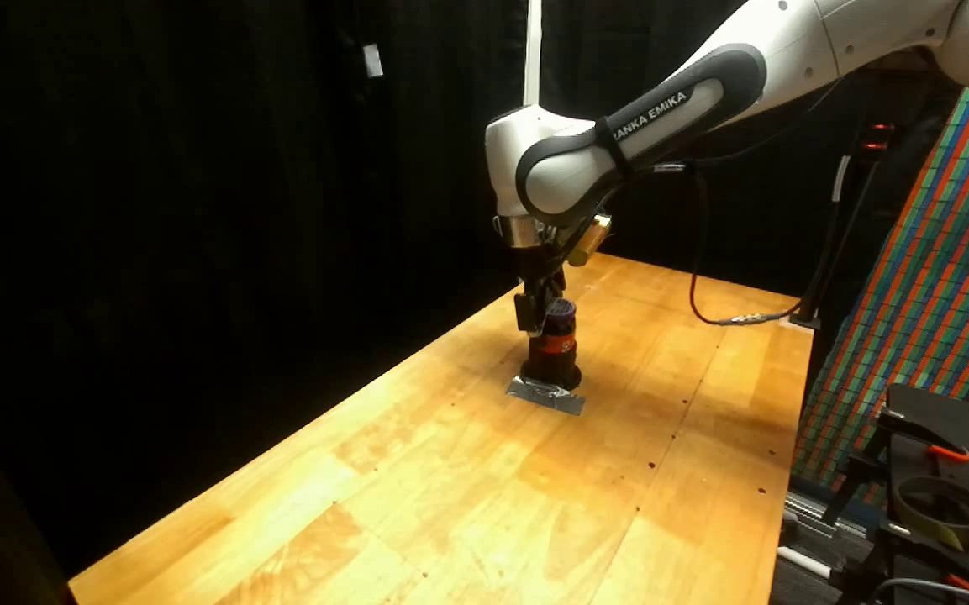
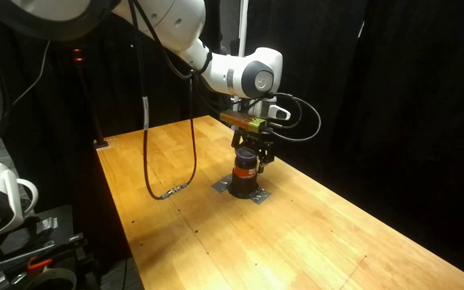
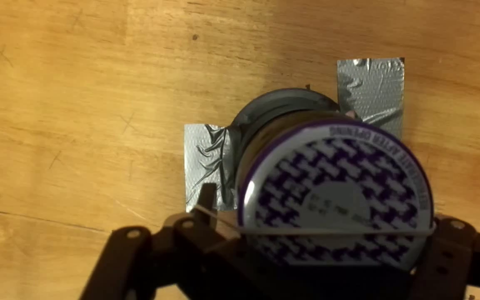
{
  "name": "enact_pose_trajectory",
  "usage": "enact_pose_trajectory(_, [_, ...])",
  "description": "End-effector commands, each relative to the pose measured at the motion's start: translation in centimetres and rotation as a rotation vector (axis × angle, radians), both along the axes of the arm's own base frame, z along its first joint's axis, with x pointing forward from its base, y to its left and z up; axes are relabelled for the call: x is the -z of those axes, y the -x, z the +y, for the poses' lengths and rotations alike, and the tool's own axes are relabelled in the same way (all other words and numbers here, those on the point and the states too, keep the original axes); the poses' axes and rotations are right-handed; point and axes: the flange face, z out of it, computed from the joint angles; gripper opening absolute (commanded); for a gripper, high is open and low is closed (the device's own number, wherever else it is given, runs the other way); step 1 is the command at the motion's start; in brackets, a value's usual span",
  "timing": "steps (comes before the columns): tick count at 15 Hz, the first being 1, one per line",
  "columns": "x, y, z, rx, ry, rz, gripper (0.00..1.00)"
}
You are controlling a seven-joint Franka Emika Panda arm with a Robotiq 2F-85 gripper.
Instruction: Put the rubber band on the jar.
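Note:
The jar stands upright in a dark round base on the table. Its orange-red label shows in both exterior views (image 1: 557,344) (image 2: 244,172). In the wrist view its purple-and-white patterned lid (image 3: 339,166) fills the lower right. A thin pale rubber band (image 3: 331,231) is stretched between my two fingers and runs across the lid. My gripper (image 3: 323,229) has its fingers wide apart, one on each side of the lid. In an exterior view the gripper (image 1: 545,311) points down close beside the jar's top. The band's far strand and height over the lid are unclear.
Silver tape strips (image 3: 371,89) (image 1: 547,397) (image 2: 260,196) hold the base to the wooden table (image 1: 450,479). A cable (image 2: 171,192) hangs in a loop from the arm. A cart with tools (image 1: 946,504) stands past the table's side edge. Black curtains hang behind.

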Motion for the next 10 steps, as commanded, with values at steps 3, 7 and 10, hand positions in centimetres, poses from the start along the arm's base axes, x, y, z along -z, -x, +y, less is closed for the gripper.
enact_pose_trajectory(3, [0.0,4.7,0.0,0.080,0.026,-0.125,1.00])
enact_pose_trajectory(7, [-0.2,8.0,-0.1,0.122,0.019,-0.196,1.00])
enact_pose_trajectory(10, [-0.4,10.8,-0.5,0.141,0.004,-0.243,1.00])
